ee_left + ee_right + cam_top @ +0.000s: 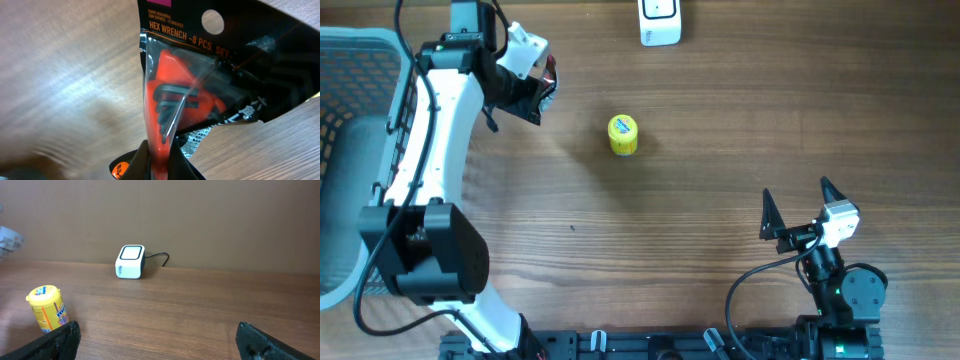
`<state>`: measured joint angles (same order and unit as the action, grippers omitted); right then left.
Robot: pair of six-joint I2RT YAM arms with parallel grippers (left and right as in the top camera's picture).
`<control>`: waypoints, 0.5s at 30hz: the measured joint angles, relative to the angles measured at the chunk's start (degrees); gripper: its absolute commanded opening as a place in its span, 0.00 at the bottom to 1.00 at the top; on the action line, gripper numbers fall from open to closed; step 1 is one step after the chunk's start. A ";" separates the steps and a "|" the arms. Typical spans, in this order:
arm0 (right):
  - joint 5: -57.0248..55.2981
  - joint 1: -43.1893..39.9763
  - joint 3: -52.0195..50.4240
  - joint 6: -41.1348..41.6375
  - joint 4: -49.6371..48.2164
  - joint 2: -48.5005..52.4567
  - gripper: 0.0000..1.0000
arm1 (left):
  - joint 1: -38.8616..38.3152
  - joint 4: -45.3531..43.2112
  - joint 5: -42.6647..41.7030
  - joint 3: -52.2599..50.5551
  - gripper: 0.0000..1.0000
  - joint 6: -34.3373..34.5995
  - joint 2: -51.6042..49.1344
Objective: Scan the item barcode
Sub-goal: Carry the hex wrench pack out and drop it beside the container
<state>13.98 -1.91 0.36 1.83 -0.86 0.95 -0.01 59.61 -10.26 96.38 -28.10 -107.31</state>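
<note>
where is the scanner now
In the overhead view the white scanner sits at the far edge of the table, near the middle, beyond the yellow candy tub.

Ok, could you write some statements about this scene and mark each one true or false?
1. The left gripper holds a hex wrench pack. True.
2. The right gripper is shut on something. False: it is open and holds nothing.
3. The yellow tub lies in the basket. False: it is on the table, apart from the basket.
4. The scanner sits at the far table edge, beyond the tub. True.
</note>
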 measured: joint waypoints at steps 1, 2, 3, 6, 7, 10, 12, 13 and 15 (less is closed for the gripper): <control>0.00 0.00 0.00 0.00 0.00 0.00 1.00 | -0.31 0.26 0.02 -0.09 0.04 1.36 -0.24; 0.00 0.00 0.00 0.00 0.00 0.00 1.00 | -0.72 0.15 0.02 -0.50 0.04 2.62 -0.28; 0.00 0.00 0.00 0.00 0.00 0.00 1.00 | -1.27 0.09 0.00 -1.18 0.04 3.69 -0.28; 0.00 0.00 0.00 0.00 0.00 0.00 1.00 | -3.63 -1.27 -0.02 -4.37 0.04 6.67 -0.28; 0.00 0.00 0.00 0.00 0.00 0.00 1.00 | -4.46 -1.86 0.00 -5.49 0.04 7.61 -0.28; 0.00 0.00 0.00 0.00 0.00 0.00 1.00 | -7.30 -5.22 -0.04 -10.05 0.04 10.99 -0.31; 0.00 0.00 0.00 0.00 0.00 0.00 1.00 | -8.66 -9.05 -0.02 -13.94 0.04 13.64 -0.37; 0.00 0.00 0.00 0.00 0.00 0.00 1.00 | -8.92 -10.69 -0.04 -15.58 0.04 14.58 -0.37; 0.00 0.00 0.00 0.00 0.00 0.00 1.00 | -8.92 -14.45 0.04 -20.26 0.04 17.29 -0.37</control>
<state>13.98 -1.91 0.36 1.83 -0.86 0.95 -8.93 45.17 -10.22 76.12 -10.81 -107.68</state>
